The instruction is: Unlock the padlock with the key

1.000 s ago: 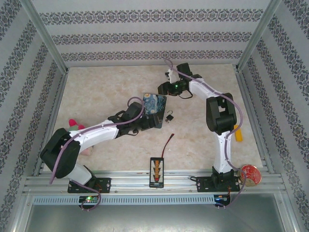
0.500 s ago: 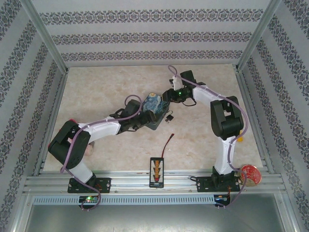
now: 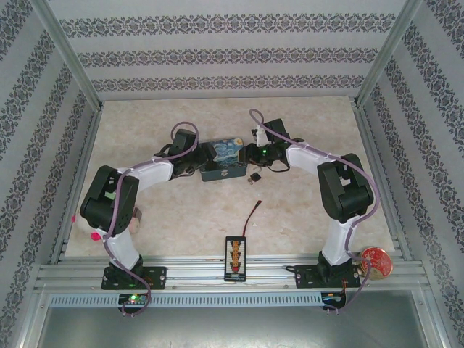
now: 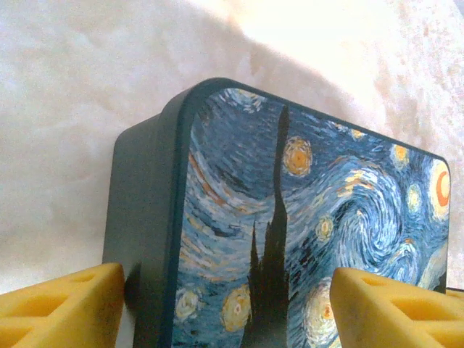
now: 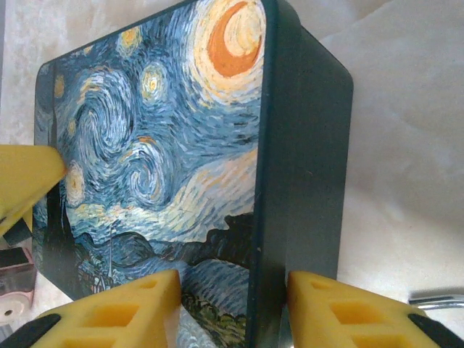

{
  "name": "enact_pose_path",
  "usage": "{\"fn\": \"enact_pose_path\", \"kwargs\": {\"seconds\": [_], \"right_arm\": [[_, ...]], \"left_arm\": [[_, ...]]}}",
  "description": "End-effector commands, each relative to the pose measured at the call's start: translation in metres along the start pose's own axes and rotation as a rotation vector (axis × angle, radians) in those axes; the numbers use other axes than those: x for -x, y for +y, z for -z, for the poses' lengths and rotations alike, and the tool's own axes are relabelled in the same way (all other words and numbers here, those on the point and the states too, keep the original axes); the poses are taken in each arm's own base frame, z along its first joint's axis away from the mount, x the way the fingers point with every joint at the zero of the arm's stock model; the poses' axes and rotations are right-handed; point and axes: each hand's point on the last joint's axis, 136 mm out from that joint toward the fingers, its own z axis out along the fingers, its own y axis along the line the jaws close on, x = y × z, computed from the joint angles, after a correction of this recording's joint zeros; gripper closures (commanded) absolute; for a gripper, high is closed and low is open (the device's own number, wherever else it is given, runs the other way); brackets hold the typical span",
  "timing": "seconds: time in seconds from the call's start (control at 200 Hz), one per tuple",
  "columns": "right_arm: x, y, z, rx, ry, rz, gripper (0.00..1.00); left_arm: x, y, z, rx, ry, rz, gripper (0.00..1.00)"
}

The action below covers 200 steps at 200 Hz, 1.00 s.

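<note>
The tiny dark padlock lies on the marble table just right of the blue Starry Night tin, and neither gripper touches it. I cannot make out the key. The tin lies flat between the two grippers. My left gripper is at its left end, open, with its yellow fingers wide apart astride the tin's side wall. My right gripper is at the right end, open. One of its fingers is over the lid and the other is outside the tin's wall.
A red-and-black wire and a black connector board lie near the front edge. A red round tin sits at the front right and a pink plush at the far left. A silver metal bit shows beside the tin.
The left arm swung back and left, and the tin turned to lie square on the table. The right gripper came down to the tin's right end. The padlock stayed put.
</note>
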Motion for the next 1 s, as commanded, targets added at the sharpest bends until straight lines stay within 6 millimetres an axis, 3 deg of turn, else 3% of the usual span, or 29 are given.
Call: {"fn": "enact_pose_path", "kwargs": {"seconds": [0.0,0.175,0.33,0.48,0.63,0.665,0.8,0.959,0.994], "right_arm": [[-0.007,0.01,-0.001,0.001,-0.007,-0.016,0.56],[-0.001,0.008,0.009,-0.028,-0.042,-0.026,0.51],[0.008,-0.001,0.036,-0.085,-0.108,-0.041,0.49],[0.012,-0.009,0.078,-0.178,-0.191,-0.011,0.46],[0.001,-0.024,0.126,-0.328,-0.267,0.041,0.44],[-0.003,-0.029,0.137,-0.369,-0.288,0.052,0.38],[-0.019,-0.051,0.183,-0.521,-0.4,0.097,0.3],[-0.036,-0.081,0.23,-0.705,-0.564,0.134,0.17],[-0.038,-0.085,0.238,-0.724,-0.608,0.143,0.05]], "left_arm": [[0.009,-0.038,-0.001,-0.136,0.009,-0.059,0.26],[0.019,-0.036,0.004,-0.13,-0.012,-0.057,0.23],[0.033,-0.026,0.032,-0.103,-0.076,-0.051,0.14],[0.046,-0.011,0.077,-0.031,-0.171,-0.096,0.0],[0.052,0.018,0.129,0.097,-0.286,-0.178,0.01],[0.052,0.026,0.14,0.129,-0.318,-0.203,0.01],[0.052,0.053,0.184,0.227,-0.461,-0.292,0.01],[0.045,0.082,0.217,0.287,-0.631,-0.397,0.01],[0.044,0.087,0.219,0.29,-0.665,-0.421,0.01]]}}
